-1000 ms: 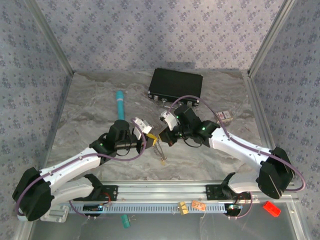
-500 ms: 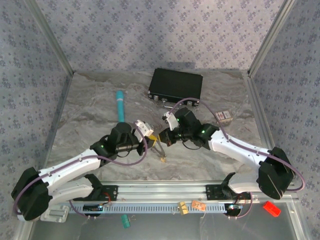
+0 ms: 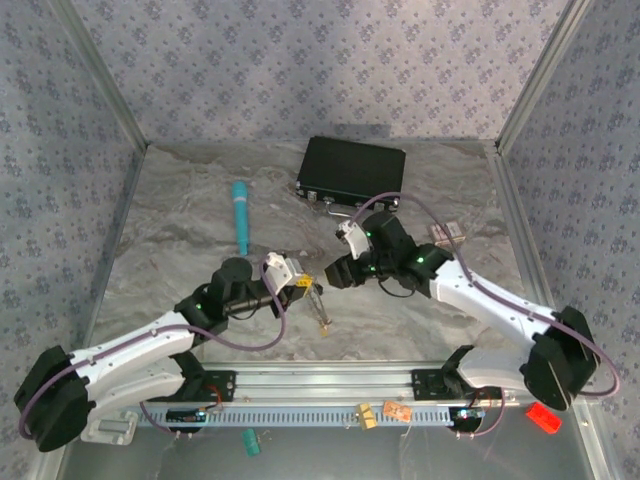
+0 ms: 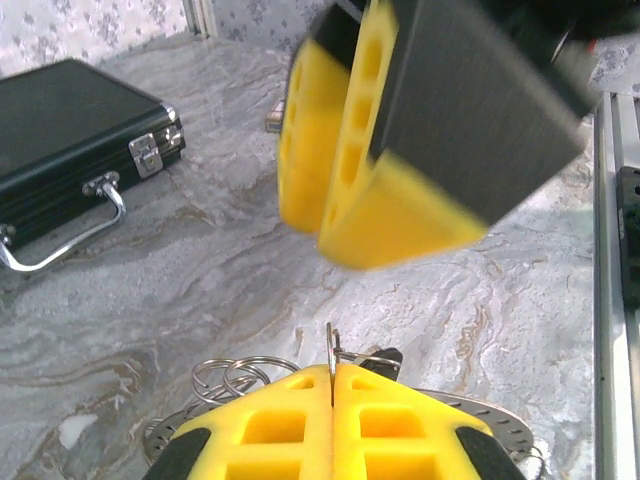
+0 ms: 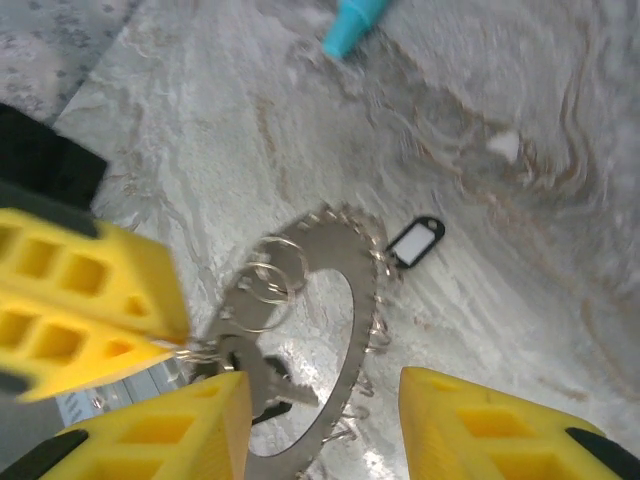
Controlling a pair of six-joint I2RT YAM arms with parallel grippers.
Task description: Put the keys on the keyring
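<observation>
Right now my left fingers [image 4: 345,395] are clamped on a thin metal edge at the keyring [image 5: 358,310], holding it above the desk [image 5: 480,120] between the arms. My right fingers [image 5: 490,425] stand apart beside it, gripping nothing. One black-headed key [image 5: 285,388] hangs at the ring, I judge; the others I cannot spot.

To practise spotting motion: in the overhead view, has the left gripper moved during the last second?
No. The left gripper has stayed in much the same place, and the teal pen lies where it was.
</observation>
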